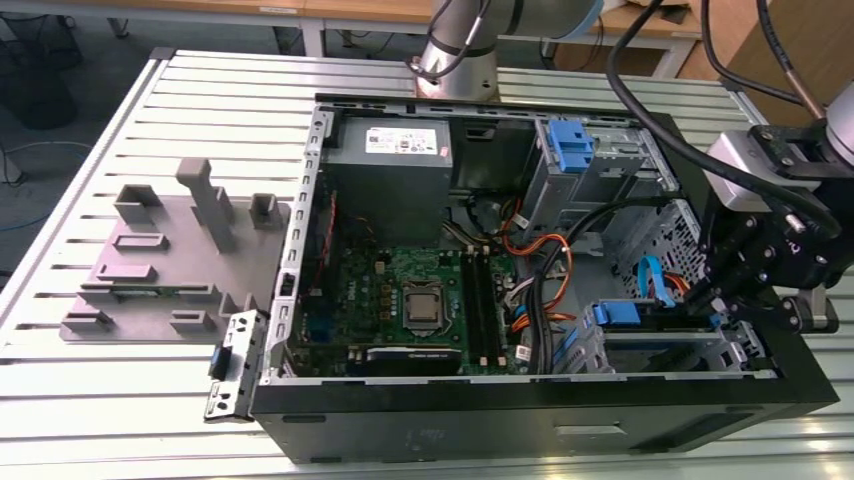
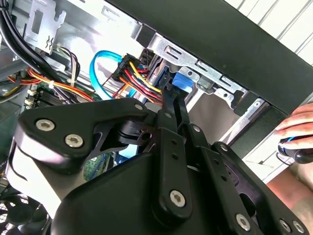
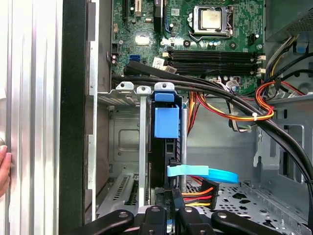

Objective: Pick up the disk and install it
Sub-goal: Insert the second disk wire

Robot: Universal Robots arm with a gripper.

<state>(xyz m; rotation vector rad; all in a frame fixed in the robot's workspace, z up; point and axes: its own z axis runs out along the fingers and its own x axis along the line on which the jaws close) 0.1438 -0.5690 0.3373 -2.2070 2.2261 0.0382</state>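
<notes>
My pincer (image 1: 727, 312) hangs over the lower drive cage (image 1: 694, 350) at the exterior view's right end of the open computer case (image 1: 534, 420), which lies on its side on the slatted metal surface (image 1: 160, 400). In the first wrist view the disk (image 3: 164, 147) stands on edge inside that cage, its blue carrier tab (image 3: 166, 121) facing the motherboard (image 3: 195, 34), and a blue data cable (image 3: 205, 172) crosses just beside it. My fingers (image 2: 171, 105) are drawn close together on the disk's near edge in the second wrist view, next to the red, yellow and black power leads (image 2: 139, 81); I take them to be clamped on it, though the contact itself is partly hidden. A grey power supply (image 1: 394, 165) sits at the far end of the case, a second blue bracket (image 1: 570, 150) beside it. A grey fixture (image 1: 174, 260) rests on the surface outside the case. A person's hand (image 2: 301, 129) rests near the case wall.
</notes>
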